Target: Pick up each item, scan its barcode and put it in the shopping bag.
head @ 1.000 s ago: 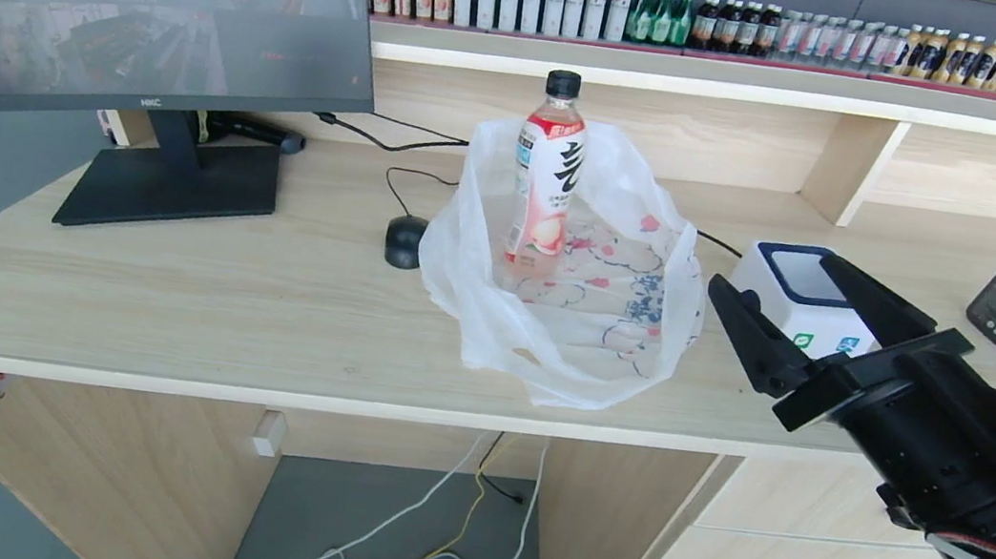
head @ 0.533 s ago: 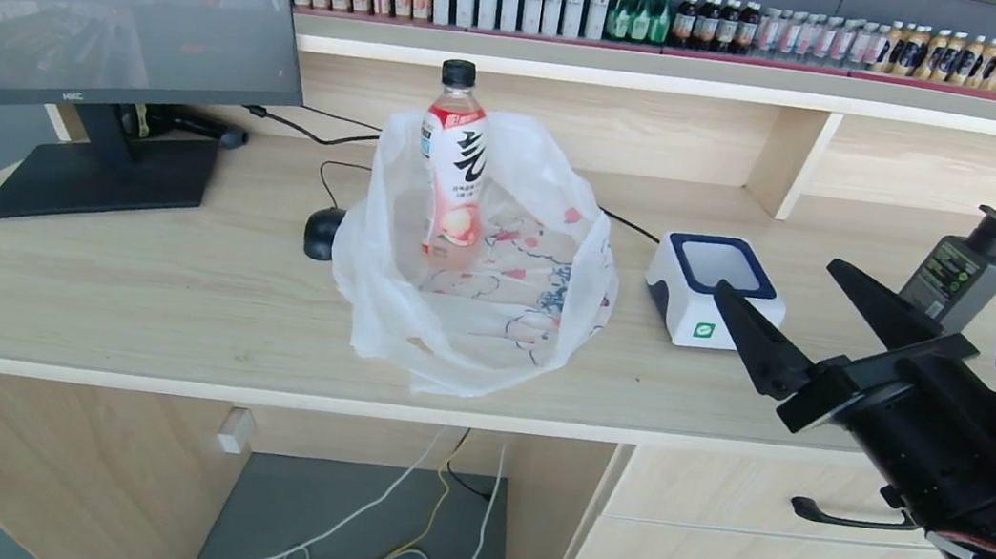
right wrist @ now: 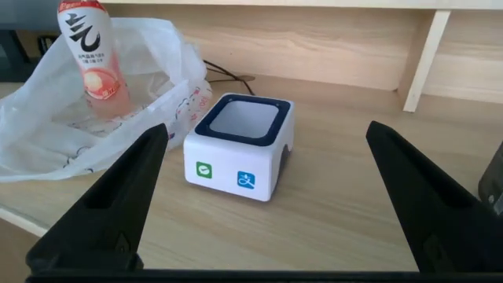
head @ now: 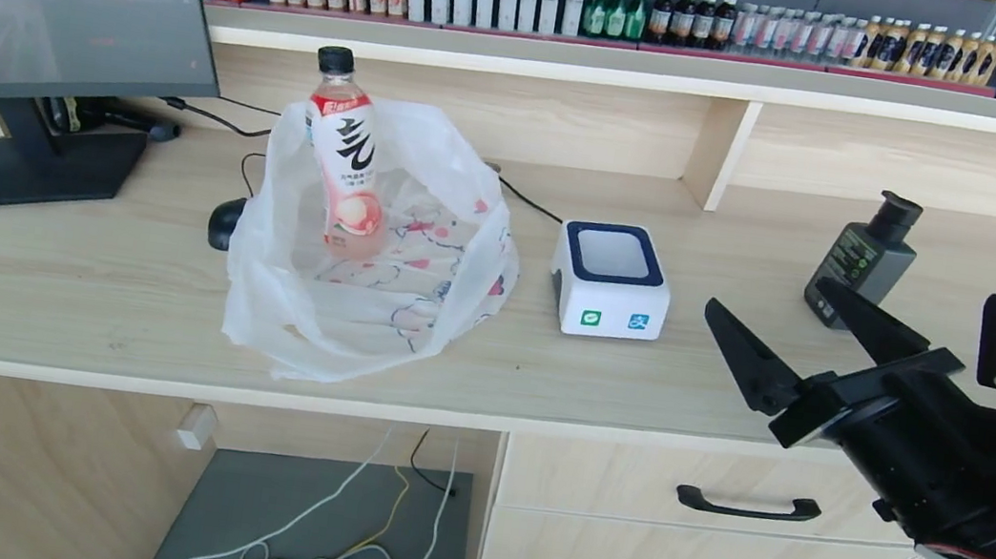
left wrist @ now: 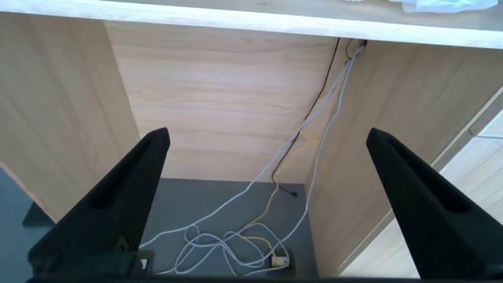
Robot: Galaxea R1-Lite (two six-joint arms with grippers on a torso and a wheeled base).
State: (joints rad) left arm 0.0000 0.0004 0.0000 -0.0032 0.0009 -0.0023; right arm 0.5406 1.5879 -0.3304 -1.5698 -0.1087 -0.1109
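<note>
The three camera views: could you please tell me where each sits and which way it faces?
Head view: on the head, looking down at the counter; open right tool at right.
Left wrist view: on the left wrist, facing cables under the counter; open left tool.
Right wrist view: on the right wrist, facing the scanner past its tool.
Head and right wrist views share scanner and shopping bag.

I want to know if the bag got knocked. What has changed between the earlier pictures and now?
Nothing on the counter moved: the head camera swung to the robot's right, so everything slid left in the picture and the grey pump bottle came more into view. The right gripper is still open and empty. The drink bottle still stands upright in the shopping bag, the scanner beside it.
</note>
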